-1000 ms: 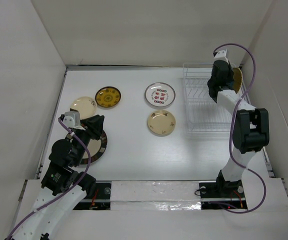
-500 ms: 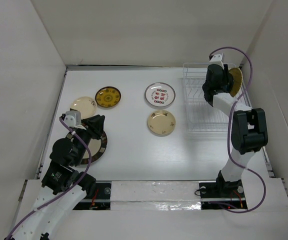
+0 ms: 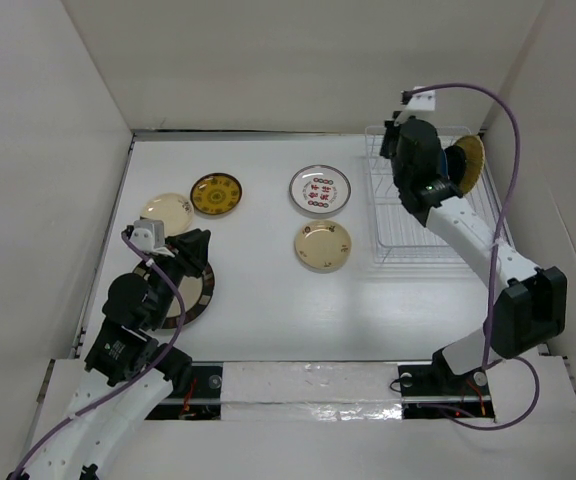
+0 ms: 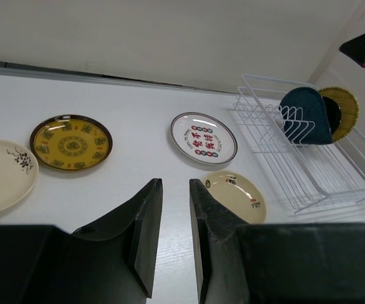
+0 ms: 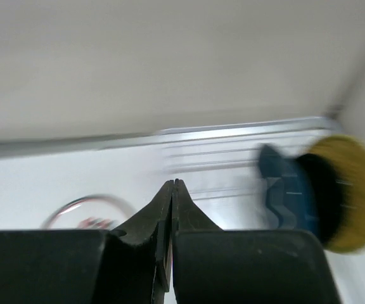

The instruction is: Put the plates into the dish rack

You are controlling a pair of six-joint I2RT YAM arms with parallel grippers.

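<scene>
Right claw: my right claw (image 5: 172,183) is pressed shut with nothing in it, up over the far-left part of the rack (image 4: 271,80).
Left claw: my left claw (image 4: 175,183) has a narrow gap and holds nothing; it hangs over the dark-rimmed plate (image 3: 193,300) at near left.
Plates loaded: the blue plate (image 4: 304,115), the black plate (image 4: 333,114) and the woven plate (image 4: 346,107) stand together at the rack's far-right end.
Plates left: on the tabletop lie the cream plate (image 3: 168,213) and yellow plate (image 3: 216,193) at far left, and the white plate (image 3: 319,189) with the marked plate (image 3: 323,245) just near of it, mid-scene.
Risk, rack: my right arm crosses low above the tines; a brush against them could shift the rack or tip the three standing plates.
Risk, next pick: the plates lie flat, so I judge that a claw arriving shut or too narrow would push a rim along the tabletop instead of pinching it.
Risk, left: my gap looks tight for that broad rim; it may skate off.
Changed: a second ago my right claw sat beside the woven plate; it has since swung left and its elbow moved right. My left arm has not moved.
</scene>
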